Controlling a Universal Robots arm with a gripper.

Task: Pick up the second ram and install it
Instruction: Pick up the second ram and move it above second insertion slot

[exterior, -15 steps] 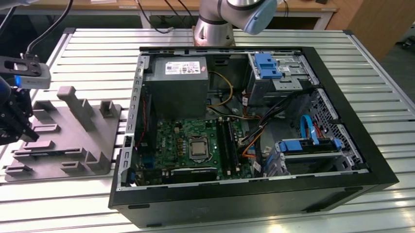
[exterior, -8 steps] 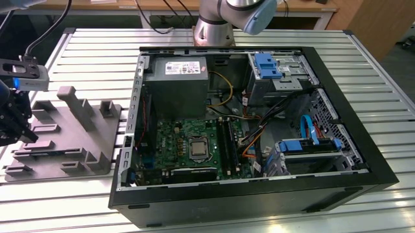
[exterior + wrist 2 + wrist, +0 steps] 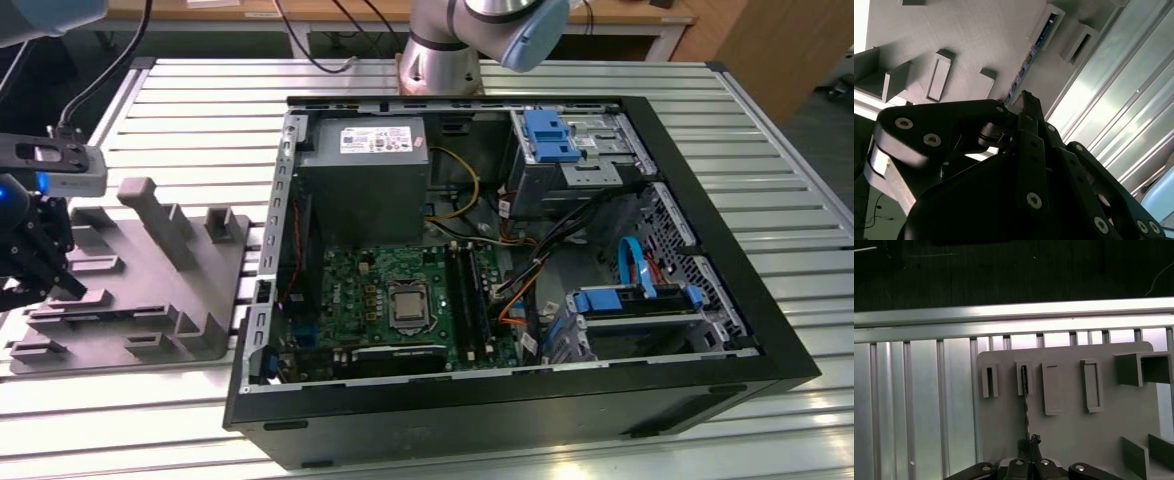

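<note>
Fingers (image 3: 1030, 112) on second ram (image 3: 1027, 62) in holder (image 3: 1069, 435)

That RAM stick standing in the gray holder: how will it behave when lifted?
The second ram looks like a thin, flat card on edge, so it is probably stiff and light. Once out of its slot in the gray holder it would likely tip. So slim a board may be fragile under side load.

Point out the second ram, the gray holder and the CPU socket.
second ram (image 3: 1025, 410), first wrist view, middle of its dark edge
gray holder (image 3: 147, 290), exterior view, bare base plate
CPU socket (image 3: 404, 303), exterior view, its centre
</note>
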